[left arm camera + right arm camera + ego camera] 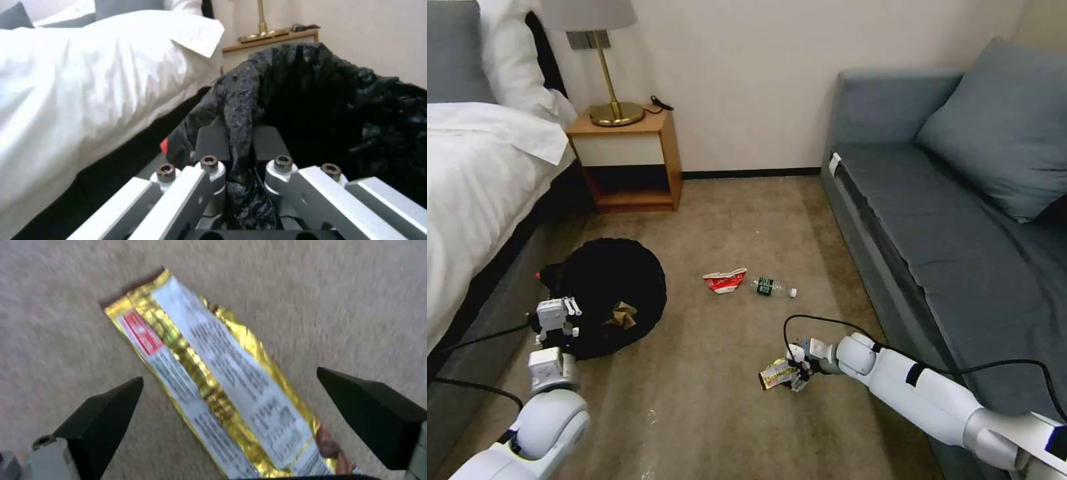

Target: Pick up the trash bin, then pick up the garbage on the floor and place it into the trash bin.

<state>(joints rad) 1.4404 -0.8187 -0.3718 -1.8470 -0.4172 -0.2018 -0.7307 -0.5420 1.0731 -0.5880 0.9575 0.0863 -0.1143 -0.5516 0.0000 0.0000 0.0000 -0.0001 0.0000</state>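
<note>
The trash bin (607, 287), round and lined with a crinkly black bag, is beside the bed on the left. My left gripper (554, 319) is shut on its near rim; in the left wrist view the bag's edge (242, 110) is pinched between the fingers (212, 143). Crumpled brown paper (622, 315) lies inside the bin. On the carpet lie a red-white carton (725, 281) and a small clear bottle with a green label (772, 288). My right gripper (794, 375) is low over a yellow-silver snack wrapper (774, 377), open, its fingertips on either side of the wrapper (218, 386).
A bed (474, 173) with white sheets runs along the left. A wooden nightstand (627, 160) with a brass lamp (610, 107) stands at the back wall. A grey sofa (954, 220) lines the right. Beige carpet (707, 400) lies between them.
</note>
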